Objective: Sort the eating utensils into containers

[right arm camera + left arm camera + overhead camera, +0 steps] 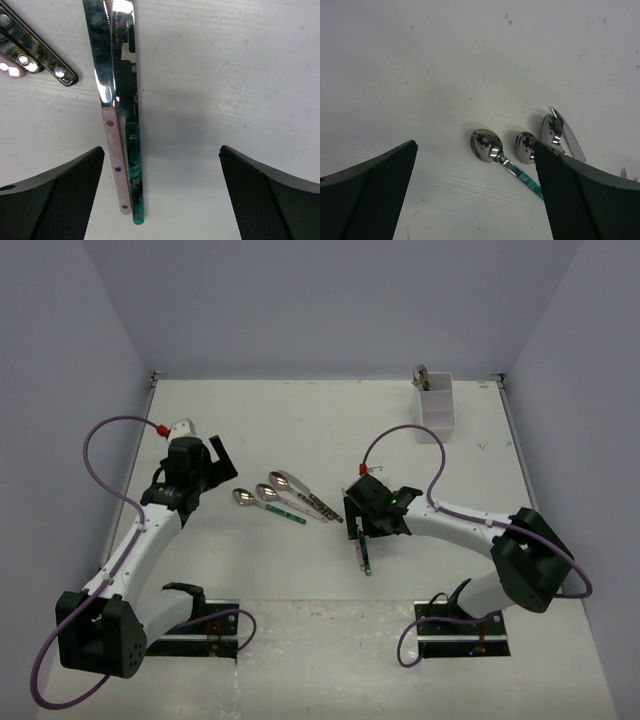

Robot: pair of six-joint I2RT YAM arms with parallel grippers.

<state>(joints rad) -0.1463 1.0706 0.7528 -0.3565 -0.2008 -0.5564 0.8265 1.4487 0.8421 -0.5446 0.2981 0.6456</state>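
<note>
Shiny metal blades run into one pink and one teal handle: the pink-handled knife (112,150) and the teal-handled knife (134,170) lie flat and parallel, touching along their length, at centre-left of the right wrist view. In the top view they sit just right of centre. The right gripper (161,150) hovers directly above them with its jaws spread wide, one finger on each side, holding nothing.

Left of the knives in the top view, three spoons (268,491) lie in a tight row near the middle of the white tabletop (300,420), bowls toward the upper left; in the left wrist view the leftmost one shows a teal handle. Two dark patterned handles (40,50) reach into the upper left of the right wrist view.

The left gripper (214,466) hangs just left of the spoons, jaws fully apart and empty.

The white cutlery holder (437,400) stands upright at the upper right of the top view, well apart from both arms, with metal fork heads (423,371) sticking out of its far end.
</note>
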